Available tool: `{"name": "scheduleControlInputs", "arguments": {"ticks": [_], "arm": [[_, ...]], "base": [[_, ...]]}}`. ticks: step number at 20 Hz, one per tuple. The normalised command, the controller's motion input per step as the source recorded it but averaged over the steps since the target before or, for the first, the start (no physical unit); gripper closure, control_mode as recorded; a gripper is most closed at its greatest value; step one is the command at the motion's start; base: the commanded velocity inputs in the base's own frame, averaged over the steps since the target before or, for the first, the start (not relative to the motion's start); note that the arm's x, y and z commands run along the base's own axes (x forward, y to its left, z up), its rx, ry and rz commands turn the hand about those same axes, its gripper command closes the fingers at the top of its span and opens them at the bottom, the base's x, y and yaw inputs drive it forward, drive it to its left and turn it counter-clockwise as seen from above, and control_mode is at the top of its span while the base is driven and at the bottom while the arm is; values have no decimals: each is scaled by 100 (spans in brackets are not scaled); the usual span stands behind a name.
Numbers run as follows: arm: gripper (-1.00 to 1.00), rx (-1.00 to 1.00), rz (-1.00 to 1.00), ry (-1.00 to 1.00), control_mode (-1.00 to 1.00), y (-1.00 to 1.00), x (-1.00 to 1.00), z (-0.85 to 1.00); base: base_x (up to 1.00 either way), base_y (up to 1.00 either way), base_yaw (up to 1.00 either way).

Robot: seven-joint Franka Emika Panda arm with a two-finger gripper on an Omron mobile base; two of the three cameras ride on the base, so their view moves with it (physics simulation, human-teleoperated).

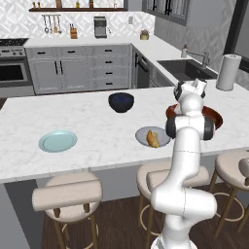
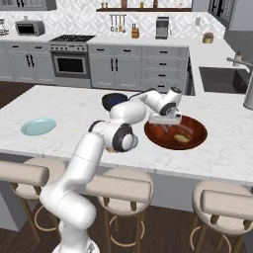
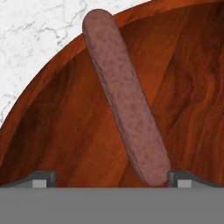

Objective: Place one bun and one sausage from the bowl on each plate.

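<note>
The reddish-brown bowl (image 2: 197, 129) sits on the island's right side, partly behind my arm in the left base view (image 1: 217, 116). My gripper (image 2: 165, 126) is lowered into it, open. In the hand view a long brown sausage (image 3: 124, 100) leans up the bowl's wooden side, one end close to the right fingertip (image 3: 179, 178), and the gripper (image 3: 110, 178) straddles it without touching. A second sausage (image 2: 184, 129) and a bun (image 2: 182, 139) also lie in the bowl. The grey plate (image 1: 143, 134) carries one bun (image 1: 153, 139). The teal plate (image 1: 58, 140) is bare.
A dark blue bowl (image 1: 121, 102) stands at the island's middle back. A paper towel roll (image 1: 228, 71) and the sink (image 1: 185, 68) are at the right. Stools (image 1: 68, 192) line the island's near edge.
</note>
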Motion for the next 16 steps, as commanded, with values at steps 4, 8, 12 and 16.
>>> {"name": "scheduleControlInputs", "arguments": {"ticks": [4,8,12,16], "arm": [[-100,-9,5,-7,-100,-2,8,-22],[-100,0,6,-7,-100,-16,28,-22],[-100,0,7,-4,-100,0,11,-35],[-100,0,3,1,-100,0,11,-9]], "base": [[0,0,0],[0,0,0],[0,0,0],[0,0,0]]}}
